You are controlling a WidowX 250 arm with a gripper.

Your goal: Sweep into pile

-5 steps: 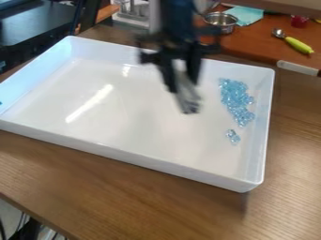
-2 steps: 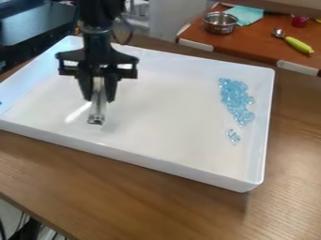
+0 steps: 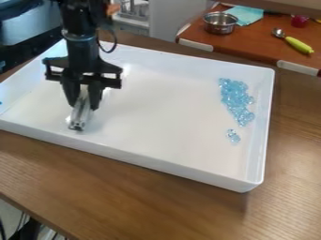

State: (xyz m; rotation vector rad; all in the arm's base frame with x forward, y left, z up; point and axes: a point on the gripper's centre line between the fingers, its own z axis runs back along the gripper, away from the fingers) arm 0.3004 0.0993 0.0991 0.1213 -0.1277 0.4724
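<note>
The white tray (image 3: 144, 165) lies on the wooden surface (image 3: 150, 206), its raised walls boxing in the gripper's working area; the right wall (image 3: 264, 126) stands just beside the beads. Beyond the tray's far wall is a reddish-brown counter (image 3: 254, 44) with pale edging, which carries a metal bowl (image 3: 220, 23), a light teal cloth (image 3: 244, 15) lying behind and beside it, a spoon (image 3: 292, 40) with a yellow-green handle and a small red item (image 3: 300, 21). At the upper left, dark furniture (image 3: 28, 23) lies past the tray, and a wire rack (image 3: 133, 9) shows behind the arm.

A blue bit (image 3: 1, 102) is cut off at the left edge of the view, too little of it to name. Dark cables (image 3: 25, 229) at the lower left are partly out of view. The arm hides part of the tray's far left corner, and the upper end of the tool lies between the fingers, so its full shape is hard to tell.

The gripper (image 3: 82, 106) pinches a slim, clear or silvery tool (image 3: 80, 117), tilted, in the left part of the tray. The blue beads (image 3: 235, 101) lie well apart from it, in a long clump on the right, with a smaller cluster (image 3: 233, 136) near the clump's lower end.
</note>
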